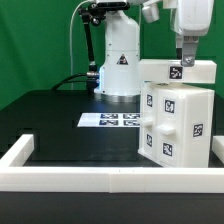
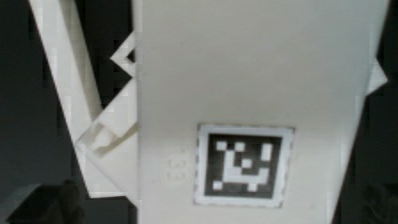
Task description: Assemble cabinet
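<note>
The cabinet [image 1: 178,125] is a white box with several black-and-white tags, standing at the exterior view's right. A flat white panel [image 1: 160,70] with a tag on its upper face and another on its front edge lies across its top. My gripper [image 1: 185,60] hangs straight down onto that panel, by its upper tag. In the wrist view the panel [image 2: 249,80] and its upper tag [image 2: 240,165] fill the picture, with the cabinet's side pieces [image 2: 80,100] showing beside it. The gripper [image 2: 214,215] has its dark fingers at the two lower corners, wide apart on either side of the panel. The jaws stand open, and I see no squeeze on the panel.
The marker board [image 1: 112,120] lies flat on the black table in the middle. A low white border frame [image 1: 60,178] runs along the front and the sides. The arm's white base [image 1: 120,60] stands behind the marker board, in front of a green backdrop.
</note>
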{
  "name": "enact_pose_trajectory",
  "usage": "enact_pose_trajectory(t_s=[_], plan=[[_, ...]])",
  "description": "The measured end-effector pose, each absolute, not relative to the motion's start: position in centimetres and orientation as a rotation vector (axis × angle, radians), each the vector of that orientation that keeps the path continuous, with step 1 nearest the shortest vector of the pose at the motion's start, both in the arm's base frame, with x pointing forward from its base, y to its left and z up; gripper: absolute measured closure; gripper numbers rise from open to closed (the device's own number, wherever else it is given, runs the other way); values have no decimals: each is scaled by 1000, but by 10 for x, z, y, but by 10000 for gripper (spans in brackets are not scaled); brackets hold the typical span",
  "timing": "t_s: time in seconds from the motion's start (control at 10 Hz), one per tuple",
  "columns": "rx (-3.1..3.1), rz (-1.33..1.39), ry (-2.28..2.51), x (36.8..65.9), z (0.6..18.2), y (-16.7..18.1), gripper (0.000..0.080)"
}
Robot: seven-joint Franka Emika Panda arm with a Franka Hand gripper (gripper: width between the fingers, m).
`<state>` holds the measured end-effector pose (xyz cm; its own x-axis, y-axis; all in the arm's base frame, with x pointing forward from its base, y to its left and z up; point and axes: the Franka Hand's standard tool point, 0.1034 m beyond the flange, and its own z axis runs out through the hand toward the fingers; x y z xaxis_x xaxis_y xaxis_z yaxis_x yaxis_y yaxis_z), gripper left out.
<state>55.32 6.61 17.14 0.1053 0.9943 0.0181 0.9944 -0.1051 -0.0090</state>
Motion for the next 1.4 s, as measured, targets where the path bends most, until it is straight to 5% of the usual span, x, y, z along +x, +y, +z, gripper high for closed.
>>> enact_pose_trajectory(t_s=[0.5, 0.7, 1.4], plan=[[-2344, 4, -2053, 548, 166, 60, 2], [-2346, 4, -2051, 548, 166, 59, 246], [-2665, 11, -1615, 548, 166, 59, 239]])
